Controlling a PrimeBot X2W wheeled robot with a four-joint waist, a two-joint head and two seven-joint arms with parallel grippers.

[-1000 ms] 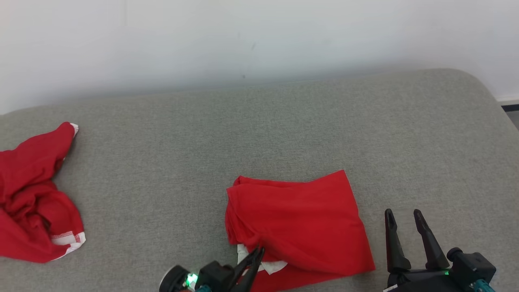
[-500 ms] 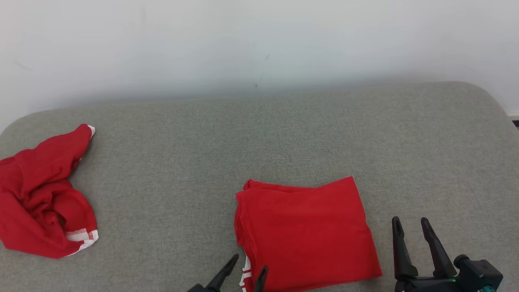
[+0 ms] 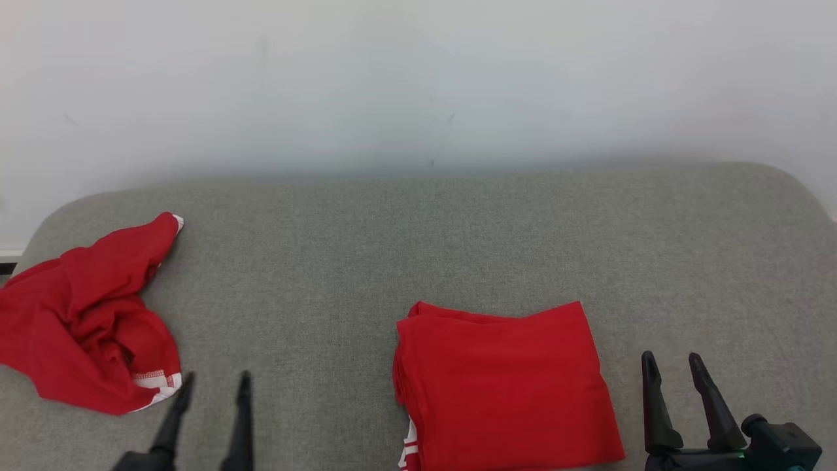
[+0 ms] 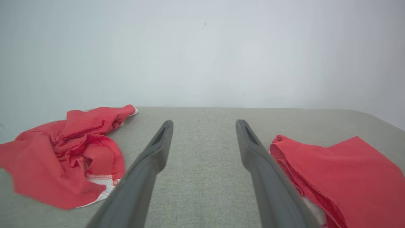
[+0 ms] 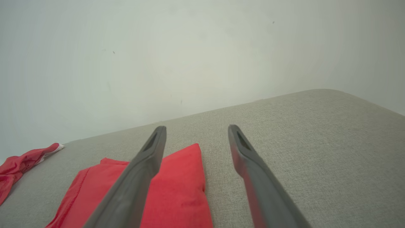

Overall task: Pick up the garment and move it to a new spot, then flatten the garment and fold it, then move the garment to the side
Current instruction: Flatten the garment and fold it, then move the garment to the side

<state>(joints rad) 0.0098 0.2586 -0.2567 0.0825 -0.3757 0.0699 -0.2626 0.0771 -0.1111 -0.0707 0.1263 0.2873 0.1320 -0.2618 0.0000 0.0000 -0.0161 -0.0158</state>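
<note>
The garment (image 3: 503, 386) is red and lies folded into a neat rectangle on the grey cushion, white trim peeking out at its near left corner. In the left wrist view the garment (image 4: 348, 171) sits just right of my fingers; in the right wrist view the garment (image 5: 177, 190) lies behind my left finger. My left gripper (image 3: 216, 378) stands open and empty over bare cushion, to the left of the fold. My left gripper (image 4: 204, 123) holds nothing between its fingers. My right gripper (image 3: 671, 358) is open just right of the fold, and the right gripper (image 5: 196, 127) is empty.
A second red garment (image 3: 91, 320) with white trim lies crumpled at the cushion's left end, also seen as a heap (image 4: 63, 158) in the left wrist view. The grey cushion (image 3: 418, 248) runs to a pale wall (image 3: 418, 78) behind; its corners are rounded.
My left gripper opened, let go of the folded garment's near left corner and swung left over bare cushion. The fold settled flat. The head camera shifted, so the whole scene sits lower and further right.
</note>
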